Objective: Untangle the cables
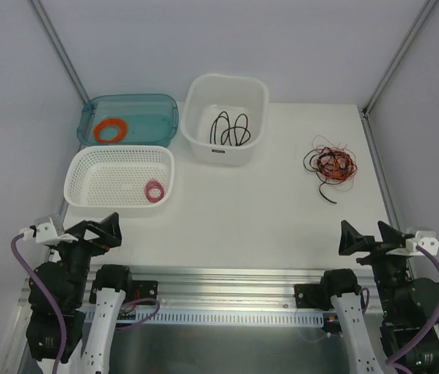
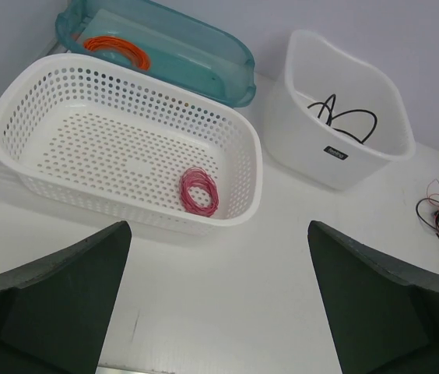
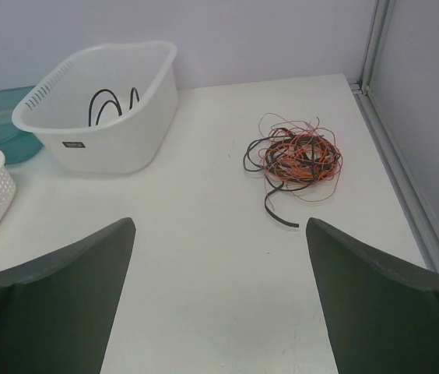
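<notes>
Presently, the loose tangle of thin black, red and orange cables (image 1: pixel 331 164) is seen on the white table (image 1: pixel 243 226), far right — untouched; left gripper (image 1: pixel 99 232) and right gripper (image 1: pixel 370 238) are held wide, empty.

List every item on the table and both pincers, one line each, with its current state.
cables, tangled in one heap on the table, untouched
left pincer, open, empty
right pincer, open, empty
white tub, upright, black cable loops inside
teal bin, upright, orange coil inside
perforated basket, upright, pink coil inside
</notes>
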